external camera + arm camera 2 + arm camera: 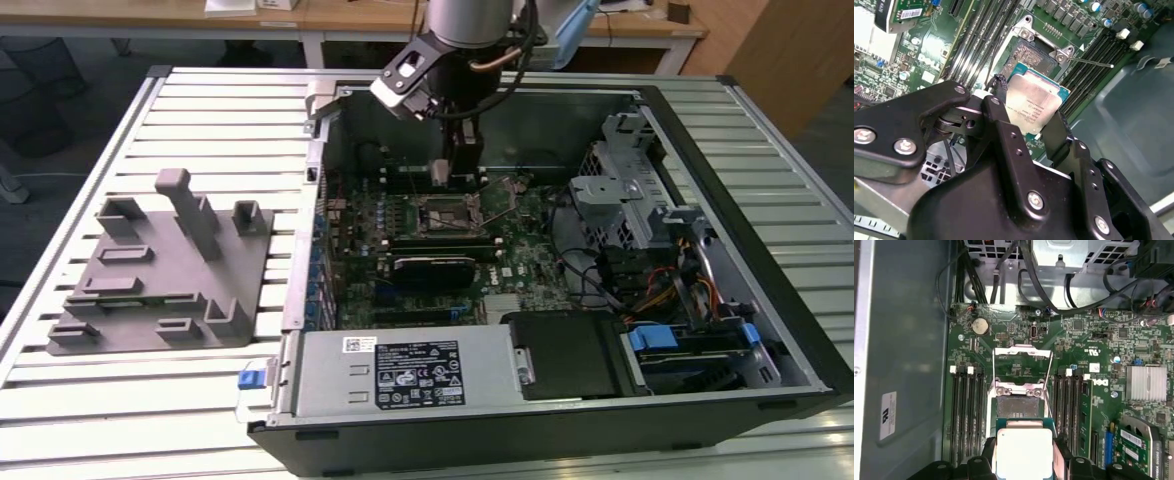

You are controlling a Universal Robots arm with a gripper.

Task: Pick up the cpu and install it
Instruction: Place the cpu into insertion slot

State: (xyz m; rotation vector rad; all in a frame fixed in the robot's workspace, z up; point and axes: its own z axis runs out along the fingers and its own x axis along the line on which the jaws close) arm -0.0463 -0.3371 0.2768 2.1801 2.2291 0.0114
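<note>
The cpu (1034, 105), a flat square chip with a silvery top and pale rim, sits between my gripper's (1029, 112) two black fingers (999, 120), which are shut on its opposite edges. In the first wrist view the cpu (1024, 450) hangs just short of the open socket (1019, 400), whose metal frame (1021, 352) is flipped back and whose lever (1049, 385) stands free. In the exterior view my gripper (454, 170) reaches down into the computer case, a little above and behind the socket (447, 212) on the motherboard.
The case wall (747, 240) surrounds the board. Memory slots (966, 410) flank the socket on both sides. Cables (1044, 295) and a drive cage (621, 190) lie nearby. A grey tray with upright blocks (160, 270) stands on the slatted table at the exterior view's left.
</note>
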